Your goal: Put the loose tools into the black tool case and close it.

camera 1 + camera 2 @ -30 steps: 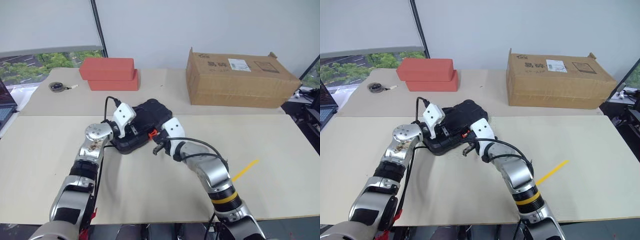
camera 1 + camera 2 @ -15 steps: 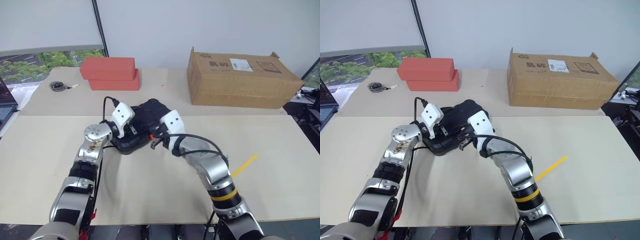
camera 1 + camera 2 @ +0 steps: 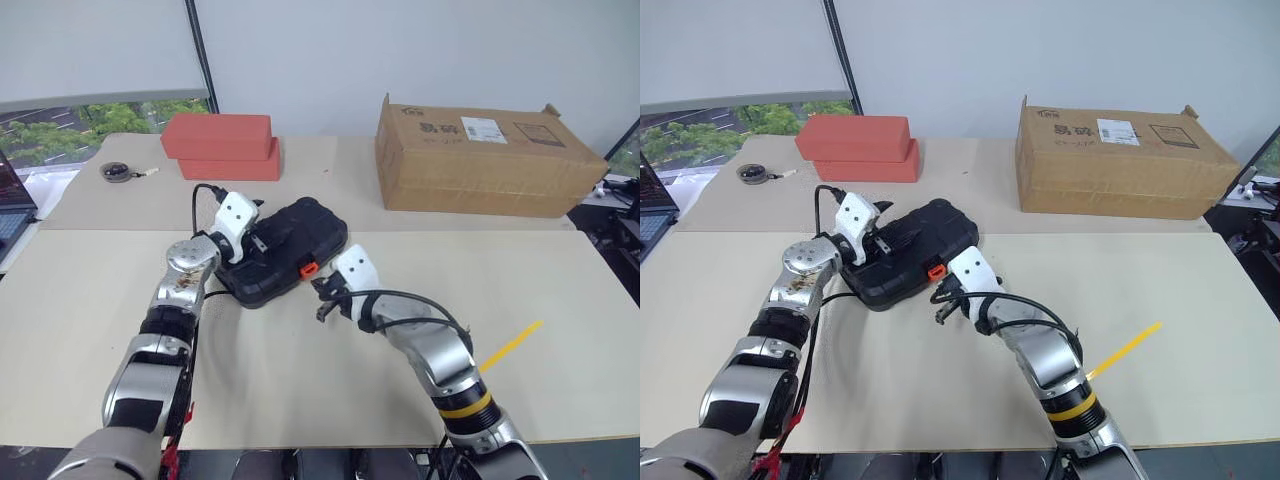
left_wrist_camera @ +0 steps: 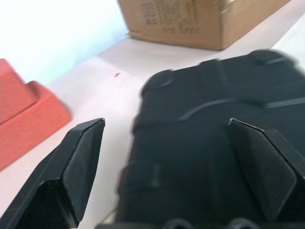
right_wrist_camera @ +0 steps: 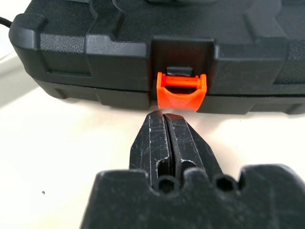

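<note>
Both arms are reaching forward and inward. The left tool (image 4: pixel 167 157) is standing with fingers spread wide; the right tool (image 5: pixel 167 131) is pointing slightly downward, fingers pressed together.

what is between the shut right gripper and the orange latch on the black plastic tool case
Nothing visible. The right gripper, fingers shut, points straight at the orange latch on the front of the closed black moulded plastic tool case, with a strip of bare beige table between its tips and the latch.
</note>
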Robot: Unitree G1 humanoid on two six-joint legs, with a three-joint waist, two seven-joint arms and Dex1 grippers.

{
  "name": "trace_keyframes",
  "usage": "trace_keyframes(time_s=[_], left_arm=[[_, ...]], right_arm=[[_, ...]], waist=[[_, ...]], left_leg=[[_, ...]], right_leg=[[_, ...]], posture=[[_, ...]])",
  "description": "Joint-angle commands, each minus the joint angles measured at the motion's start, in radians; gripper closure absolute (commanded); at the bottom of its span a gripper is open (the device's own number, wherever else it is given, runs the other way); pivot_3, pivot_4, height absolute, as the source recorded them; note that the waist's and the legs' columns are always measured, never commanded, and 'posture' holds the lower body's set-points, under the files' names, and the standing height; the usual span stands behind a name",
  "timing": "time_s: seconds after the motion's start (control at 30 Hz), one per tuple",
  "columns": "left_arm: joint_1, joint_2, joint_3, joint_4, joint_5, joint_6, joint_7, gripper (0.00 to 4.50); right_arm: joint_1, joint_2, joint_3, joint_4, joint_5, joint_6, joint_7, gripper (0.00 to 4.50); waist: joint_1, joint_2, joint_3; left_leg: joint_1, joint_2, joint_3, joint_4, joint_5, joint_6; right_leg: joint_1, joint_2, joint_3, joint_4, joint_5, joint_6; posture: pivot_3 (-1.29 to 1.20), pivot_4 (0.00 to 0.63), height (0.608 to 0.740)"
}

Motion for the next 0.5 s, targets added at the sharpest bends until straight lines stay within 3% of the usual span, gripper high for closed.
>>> trace_keyframes(time_s=[0.03, 0.5], left_arm=[[0.044, -0.004, -0.057, 0.112, 0.072, 0.021, 0.002, 0.00], [0.103, -0.054, -0.123, 0.119, 0.139, -0.002, 0.010, 0.00]], right_arm=[[-0.038, 0.014, -0.009, 0.012, -0.016, -0.057, -0.009, 4.43], [-0.098, 0.051, -0.023, 0.075, -0.051, -0.123, -0.015, 4.43]], waist=[[0.000, 0.000, 0.000], [0.001, 0.000, 0.000]], left_leg=[[0.000, 0.000, 0.000, 0.000, 0.000, 0.000], [0.005, 0.000, -0.001, 0.000, 0.000, 0.000]], right_leg=[[0.000, 0.000, 0.000, 0.000, 0.000, 0.000], [0.000, -0.002, 0.000, -0.001, 0.000, 0.000]], posture=[[0.00, 0.150, 0.712], [0.00, 0.150, 0.712]])
